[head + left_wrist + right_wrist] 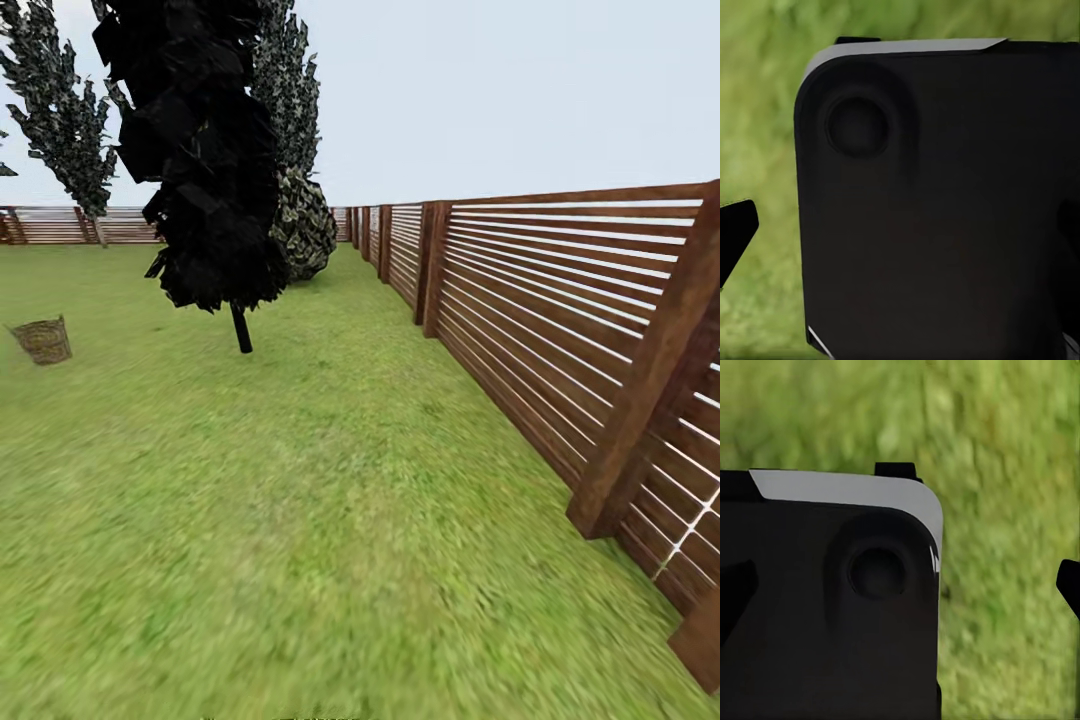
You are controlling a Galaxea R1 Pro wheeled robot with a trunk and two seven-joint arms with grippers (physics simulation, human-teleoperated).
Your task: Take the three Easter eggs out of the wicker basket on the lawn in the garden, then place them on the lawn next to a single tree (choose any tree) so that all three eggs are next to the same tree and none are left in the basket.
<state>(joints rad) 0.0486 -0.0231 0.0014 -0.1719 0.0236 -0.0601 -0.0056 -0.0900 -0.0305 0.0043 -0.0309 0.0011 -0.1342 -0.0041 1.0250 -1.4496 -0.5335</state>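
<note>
Open lawn (300, 520) ahead of me, wide and flat, nothing standing on it in the near ground. Slatted wooden fence (560, 330) closes off my whole right side, its posts jutting toward the grass. Dark leafy tree (205, 150) stands ahead-left on a thin trunk, with a shrub (305, 225) just behind it. Wicker basket (42, 340) sits far left, well apart from the tree, grass between them.

flat, even daylight under a pale overcast sky (480, 90), no cast shadows or glare on the mottled green lawn (300, 520). head view grass smears soft toward the lower edge, and the brown slatted wooden fence (560, 330) stretches wide at the right. both wrist views show blurred, out-of-focus grass behind a dark, unlit black robot panel (937, 217).
</note>
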